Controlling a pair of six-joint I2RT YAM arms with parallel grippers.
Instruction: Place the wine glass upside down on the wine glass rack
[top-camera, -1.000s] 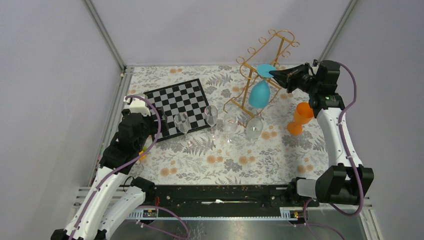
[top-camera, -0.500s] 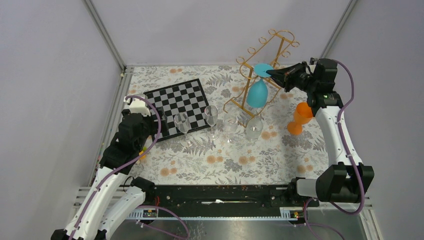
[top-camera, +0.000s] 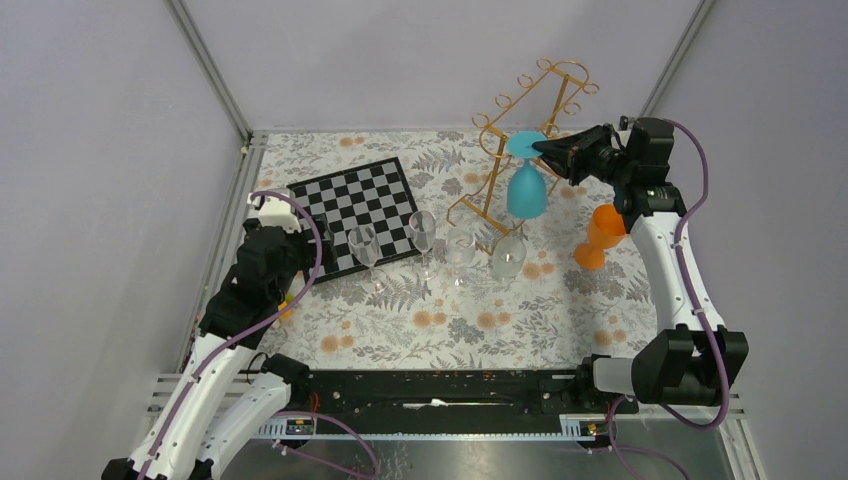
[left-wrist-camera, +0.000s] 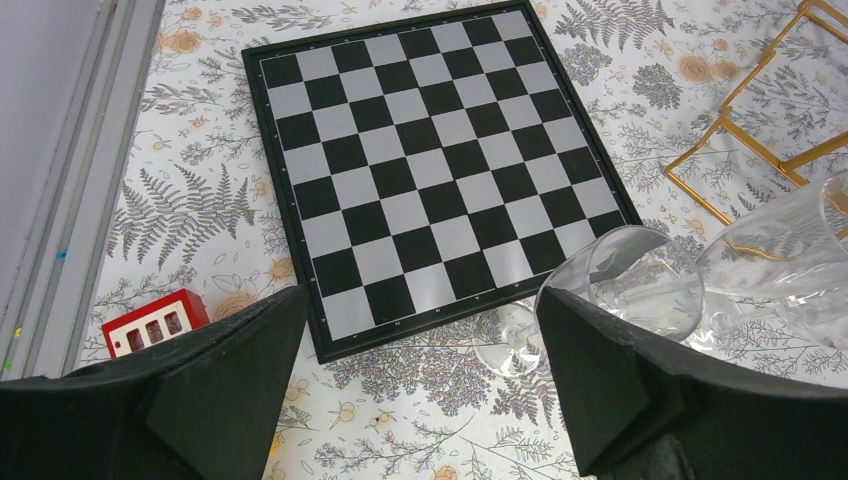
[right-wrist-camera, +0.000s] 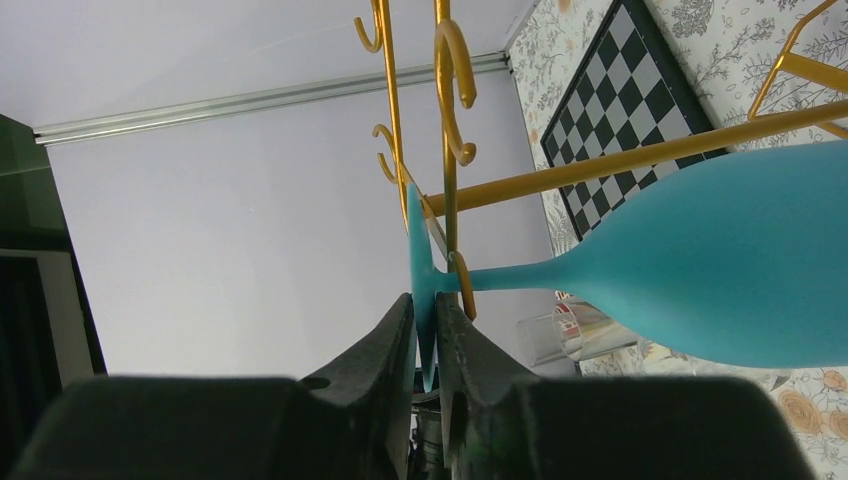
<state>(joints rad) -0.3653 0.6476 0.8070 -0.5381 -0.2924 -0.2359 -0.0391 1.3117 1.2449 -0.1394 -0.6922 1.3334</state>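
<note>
The blue wine glass (top-camera: 526, 192) hangs upside down with its bowl straight below the rails of the gold wire wine glass rack (top-camera: 560, 95) at the back right. In the right wrist view its stem passes between the rack's rails (right-wrist-camera: 600, 165) and its bowl (right-wrist-camera: 720, 290) fills the right side. My right gripper (top-camera: 545, 148) (right-wrist-camera: 425, 300) is starting to open on the thin rim of the glass's foot, both fingers against it. My left gripper (top-camera: 312, 232) (left-wrist-camera: 420, 295) stands wide open and holds nothing, raised at the left by the chessboard's near edge.
A black-and-white chessboard (top-camera: 365, 205) (left-wrist-camera: 440, 160) lies at the left. Several clear wine glasses (top-camera: 422, 232) stand in a row in front of the rack. An orange glass (top-camera: 600, 232) stands at the right, under my right arm. A small red block (left-wrist-camera: 155, 322) lies near the left rail.
The blue glass's bowl has swung from a leftward tilt to hang straight down from the rack. My right gripper shifted slightly. The left arm has not moved.
</note>
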